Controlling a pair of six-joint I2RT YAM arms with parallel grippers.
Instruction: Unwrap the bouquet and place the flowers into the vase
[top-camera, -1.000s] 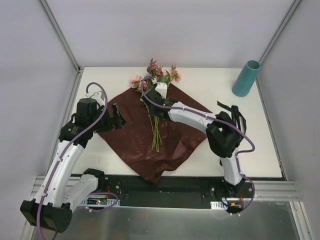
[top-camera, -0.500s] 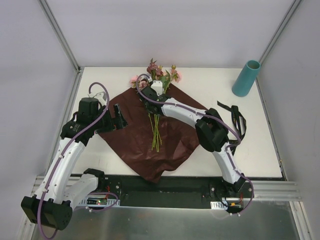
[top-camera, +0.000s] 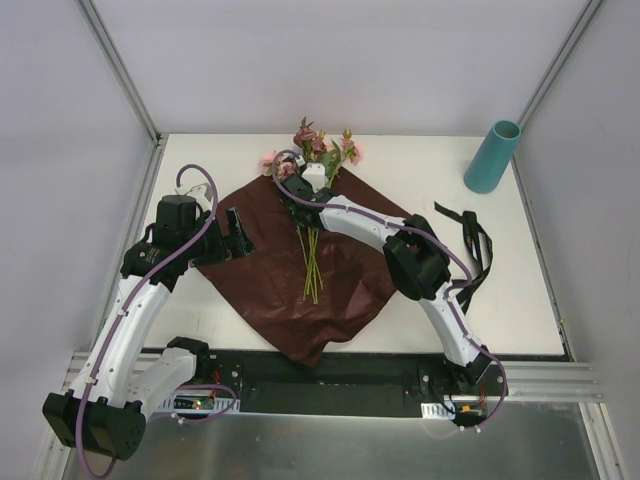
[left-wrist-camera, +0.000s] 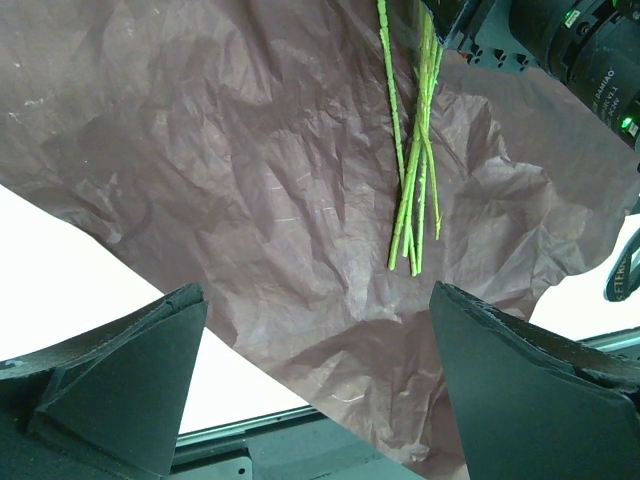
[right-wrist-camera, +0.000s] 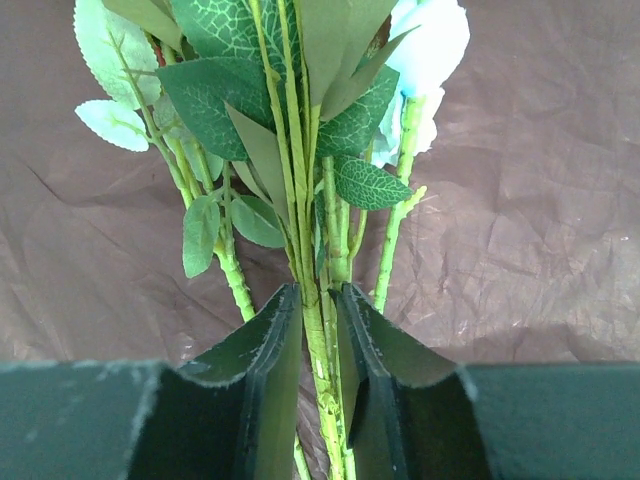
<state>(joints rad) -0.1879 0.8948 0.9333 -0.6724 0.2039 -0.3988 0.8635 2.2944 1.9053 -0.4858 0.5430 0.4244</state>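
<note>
Left gripper hangs over the 9 o'clock corner of the paper, jaws spread wide with nothing in them. On its wrist cam the two fingers sit far apart above the creased maroon sheet; can't tell if they touch it. The paper lies opened out as a diamond on the table, its 6 o'clock corner reaching the near edge.

Down the middle of it lie the flowers, blooms at 12 o'clock poking off the far corner, bare stems pointing to 6. The right gripper reaches in from about 4 o'clock and sits on the bunch just below the leaves. Its jaws are narrow, part open around a couple of stems, and its wrist cam shows other stems running outside the fingers.

A black ribbon lies loose on the table at 3 o'clock of the paper, by the right arm. The vase stands off at the table's 2 o'clock corner, well apart from the flowers.
</note>
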